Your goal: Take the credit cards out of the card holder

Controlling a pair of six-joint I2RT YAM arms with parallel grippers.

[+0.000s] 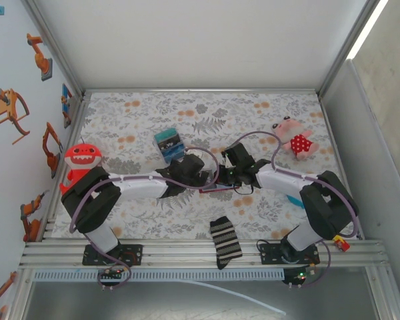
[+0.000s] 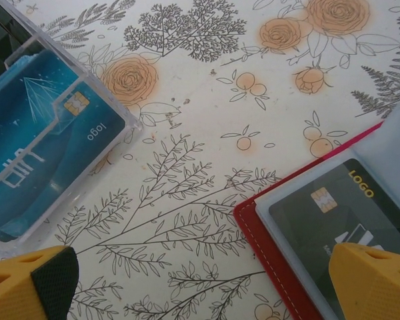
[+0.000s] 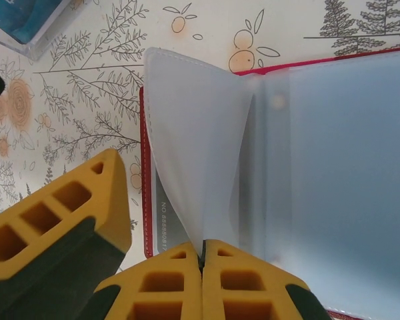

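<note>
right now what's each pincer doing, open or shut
left pincer: open, holding nothing
right pincer: shut on clear pocket flap of card holder

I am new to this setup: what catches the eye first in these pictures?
First, the right pincer, shut on a cloudy plastic pocket of the open red card holder at the table's middle, peeling it up. The left pincer stands open beside it, between a dark card in the holder and a teal card in a clear case. A red shark toy sits at the table's left edge.
</note>
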